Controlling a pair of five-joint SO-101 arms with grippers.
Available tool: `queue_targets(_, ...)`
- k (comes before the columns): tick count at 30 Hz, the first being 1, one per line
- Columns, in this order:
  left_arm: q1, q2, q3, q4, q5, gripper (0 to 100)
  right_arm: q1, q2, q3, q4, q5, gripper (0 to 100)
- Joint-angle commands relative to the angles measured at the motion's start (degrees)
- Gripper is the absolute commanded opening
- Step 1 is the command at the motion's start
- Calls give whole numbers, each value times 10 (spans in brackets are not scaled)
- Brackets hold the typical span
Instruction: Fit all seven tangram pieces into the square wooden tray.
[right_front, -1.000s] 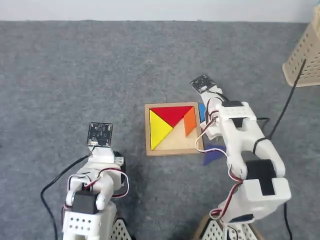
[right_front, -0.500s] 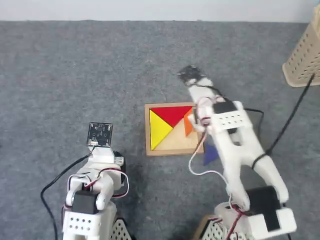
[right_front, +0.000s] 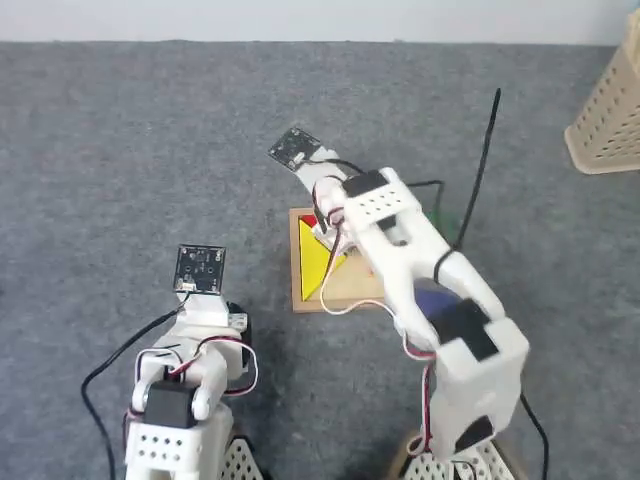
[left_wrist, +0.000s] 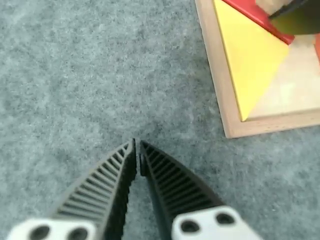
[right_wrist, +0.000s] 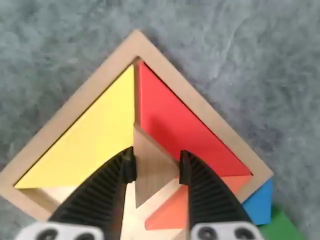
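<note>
**Pinching a tan triangle over the square wooden tray**

Hovering above the square wooden tray (right_wrist: 200, 111) with the right gripper (right_wrist: 155, 162), clamping a tan triangle (right_wrist: 150, 177) at a narrow spread and pressing on two of its sides. Pointing the triangle's tip at the middle of the tray, right where the yellow triangle (right_wrist: 95, 135) and the red triangle (right_wrist: 185, 130) are meeting edge to edge. Not being able to tell whether the tan triangle is touching the tray floor or hanging just above it. Partly hiding, from the wrist, an orange piece (right_wrist: 170, 216) lying in the tray beside the red triangle.

Standing clear of a blue piece (right_wrist: 260, 202) and a green piece (right_wrist: 282, 227), both lying outside the tray just beside one of its corners. Spanning the tray's right half in the high view with the right arm (right_front: 400, 250), covering most of the pieces there and overhanging a purple piece (right_front: 437, 298) on the grey carpet (left_wrist: 75, 75) near the tray.

Resting the left gripper (left_wrist: 137, 150) low over the carpet with its ribbed fingers closed tip to tip, gripping nothing. Pointing it toward the tray's nearest corner, near but apart. Sitting well away from a pale perforated basket (right_front: 608, 110) at the table's far right edge.
</note>
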Motion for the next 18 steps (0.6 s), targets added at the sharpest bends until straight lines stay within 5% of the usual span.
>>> queue_targets(1, -1, -9, -5, 3, -3, 13, -2, 0, -55, 28, -8, 98)
queue_targets(18, -1, -9, -5, 3, -3, 13, 0, -109, 11, 18, -10, 145)
